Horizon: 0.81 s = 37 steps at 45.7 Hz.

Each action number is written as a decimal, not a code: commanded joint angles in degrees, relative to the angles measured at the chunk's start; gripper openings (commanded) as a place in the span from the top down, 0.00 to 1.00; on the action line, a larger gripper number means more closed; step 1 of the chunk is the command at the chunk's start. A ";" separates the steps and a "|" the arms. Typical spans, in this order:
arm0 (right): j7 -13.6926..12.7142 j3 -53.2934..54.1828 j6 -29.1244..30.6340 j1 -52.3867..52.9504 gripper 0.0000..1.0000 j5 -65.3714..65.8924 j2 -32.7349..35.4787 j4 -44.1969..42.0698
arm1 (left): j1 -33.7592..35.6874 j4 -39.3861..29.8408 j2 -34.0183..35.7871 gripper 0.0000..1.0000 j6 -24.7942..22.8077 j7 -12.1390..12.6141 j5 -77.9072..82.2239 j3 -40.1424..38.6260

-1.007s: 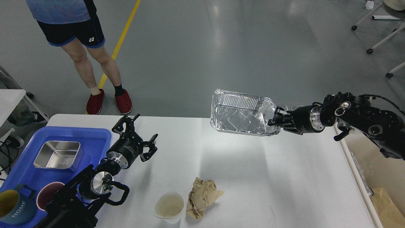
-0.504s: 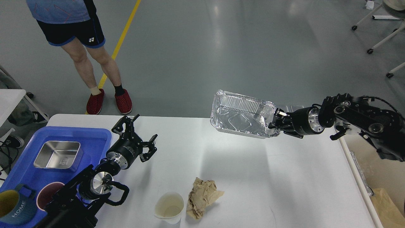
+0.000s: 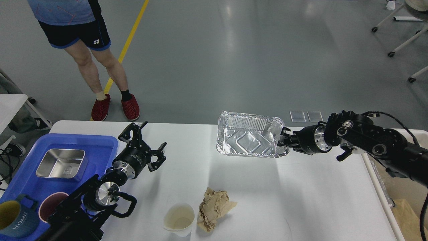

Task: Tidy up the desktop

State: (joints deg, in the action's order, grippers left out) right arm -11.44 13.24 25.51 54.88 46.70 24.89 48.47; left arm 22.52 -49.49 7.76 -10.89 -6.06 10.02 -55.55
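The white desktop [image 3: 267, 201] fills the lower half of the head view. A shiny foil tray [image 3: 249, 139] hangs just above its far edge, and my right gripper [image 3: 283, 141] is shut on the tray's right rim. Near the front edge lie a crumpled brown paper ball [image 3: 214, 208] and a white paper cup [image 3: 179, 219] side by side. My left gripper [image 3: 144, 142] stands open over the desktop's left part, beside the blue plastic tray [image 3: 100, 144], with nothing between its fingers.
The blue tray holds a steel box [image 3: 61, 163], a pink cup [image 3: 50, 209] and a blue-and-yellow mug [image 3: 15, 219]. A person [image 3: 83, 50] stands beyond the table's far left corner. A bin with brown paper [image 3: 408, 217] sits off the right edge.
My right arm has lowered and moved left, bringing the foil tray down to just above the desktop's far edge. The left arm has not moved.
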 commanded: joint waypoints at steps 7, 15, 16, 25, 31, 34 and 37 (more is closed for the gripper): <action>0.19 0.65 -0.90 -0.48 1.00 -0.03 1.04 2.60 | 0.59 -0.70 0.15 0.03 0.17 0.79 0.00 0.09; 0.28 1.18 -1.60 -0.48 1.00 -0.03 3.23 5.93 | 0.68 -1.31 0.85 0.03 0.70 1.05 0.09 0.18; 0.28 1.18 -1.78 -0.48 1.00 -0.03 3.50 6.37 | 0.68 -1.49 0.94 0.03 0.70 1.14 0.09 0.18; 0.28 1.18 -1.96 -0.56 1.00 -0.29 8.33 11.73 | 0.33 -2.37 3.22 0.03 0.79 1.84 0.09 1.49; 0.37 1.18 -1.96 -1.18 1.00 -0.29 10.88 14.63 | 0.33 -2.46 3.75 0.03 0.79 1.84 0.09 1.93; 0.37 1.18 -1.96 -1.62 1.00 -0.20 11.32 15.17 | 0.33 -2.81 3.75 0.03 0.87 1.84 0.09 2.37; 0.45 1.18 -1.96 -1.79 1.00 -0.20 11.50 15.26 | 0.33 -4.73 4.28 0.03 1.57 1.84 0.26 4.04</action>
State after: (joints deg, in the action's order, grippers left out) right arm -11.09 14.43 23.54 53.52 46.42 35.83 63.13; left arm 22.85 -52.10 11.49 -10.07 -4.22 10.10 -53.39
